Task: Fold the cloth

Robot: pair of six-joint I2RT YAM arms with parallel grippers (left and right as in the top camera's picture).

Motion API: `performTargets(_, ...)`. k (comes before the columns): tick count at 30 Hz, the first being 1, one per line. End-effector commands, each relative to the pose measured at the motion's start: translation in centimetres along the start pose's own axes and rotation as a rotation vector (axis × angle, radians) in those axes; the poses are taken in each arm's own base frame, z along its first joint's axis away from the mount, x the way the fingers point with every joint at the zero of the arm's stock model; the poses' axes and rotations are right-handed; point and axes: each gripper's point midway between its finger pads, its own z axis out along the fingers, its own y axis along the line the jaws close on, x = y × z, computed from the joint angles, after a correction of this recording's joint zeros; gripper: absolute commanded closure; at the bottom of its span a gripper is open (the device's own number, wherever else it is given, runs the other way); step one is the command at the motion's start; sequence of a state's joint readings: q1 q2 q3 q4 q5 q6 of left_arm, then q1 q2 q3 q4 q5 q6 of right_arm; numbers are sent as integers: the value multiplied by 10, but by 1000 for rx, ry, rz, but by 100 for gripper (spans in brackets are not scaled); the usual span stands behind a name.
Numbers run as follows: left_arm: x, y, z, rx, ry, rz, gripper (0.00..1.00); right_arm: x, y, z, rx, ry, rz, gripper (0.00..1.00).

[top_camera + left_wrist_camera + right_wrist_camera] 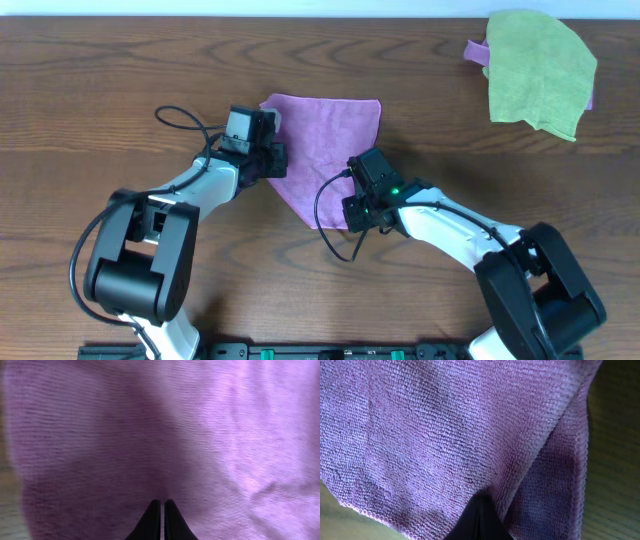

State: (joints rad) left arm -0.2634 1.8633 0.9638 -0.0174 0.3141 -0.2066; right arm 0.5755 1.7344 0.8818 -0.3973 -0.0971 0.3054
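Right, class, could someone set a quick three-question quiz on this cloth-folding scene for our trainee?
1. True or false: the green cloth lies at the table's far right corner, apart from the purple cloth in the middle.
2. Seen from overhead, the right hand is at the purple cloth's: A) corner nearest the robot's base; B) far edge; C) middle.
3. Fill in the gap: the fingers of the left hand and the right hand are ____ (open or shut).

Key: 1 true; 2 A; 3 shut.
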Motion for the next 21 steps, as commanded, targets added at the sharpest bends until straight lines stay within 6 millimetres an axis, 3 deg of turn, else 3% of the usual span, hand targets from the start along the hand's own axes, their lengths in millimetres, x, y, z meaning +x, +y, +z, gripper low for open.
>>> performTargets(1,-12,9,1,-16,-25,14,94,15,6,4,-25,53,-44,99)
performTargets(6,-26,19,-3,-22,-76,16,94,27,-11,3,65,97,-47,99)
performTargets(12,-27,22,-4,-27,-75,16,94,37,-39,-2,220,129,-30,99)
performTargets(21,-22,21,-3,-21,-54,12,94,37,-35,-1,195,128,-23,99)
